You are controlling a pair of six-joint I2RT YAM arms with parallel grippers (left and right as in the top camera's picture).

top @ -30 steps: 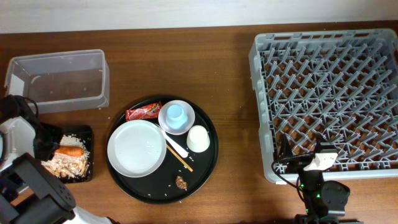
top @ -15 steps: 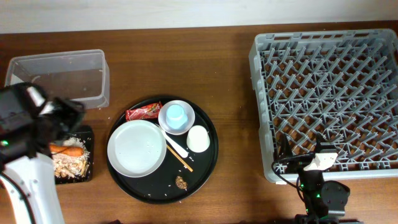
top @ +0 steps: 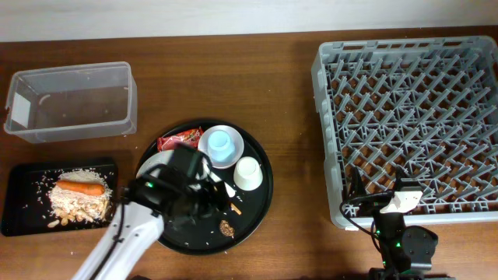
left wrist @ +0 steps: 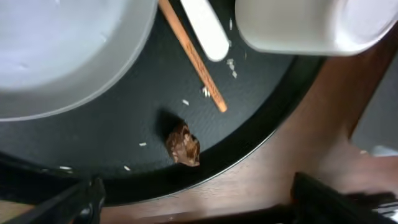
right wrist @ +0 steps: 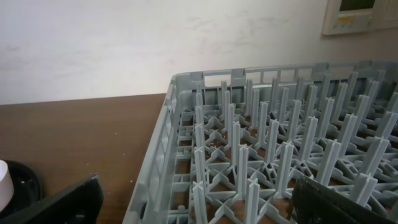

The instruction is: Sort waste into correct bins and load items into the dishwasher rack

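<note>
My left gripper (top: 201, 208) hangs open over the round black tray (top: 261, 198), nothing between its fingers (left wrist: 81, 202). Just ahead of it lies a brown food bit (left wrist: 183, 144), also (top: 227, 228). My arm hides most of the white plate (left wrist: 56, 56). A fork (left wrist: 205, 28) and white cup (top: 248, 173) lie beside it. The blue cup (top: 220, 142) sits in the bowl (top: 236, 149), next to the red wrapper (top: 175, 140). The carrot (top: 82, 187) and crumbs (top: 78, 205) lie in the flat black bin (top: 23, 202). The clear tub (top: 70, 101) holds specks. My right gripper (right wrist: 199, 211) is open at the rack (top: 405, 117).
A thin wooden stick (left wrist: 193, 59) lies on the round tray between the plate and the brown bit. Rice grains (left wrist: 205, 92) are scattered on that tray. The rack's pegs stand right in front of the right gripper.
My left arm has swung right, from above the flat black bin to above the round tray, and its jaws have opened wide. The right arm has not moved.
</note>
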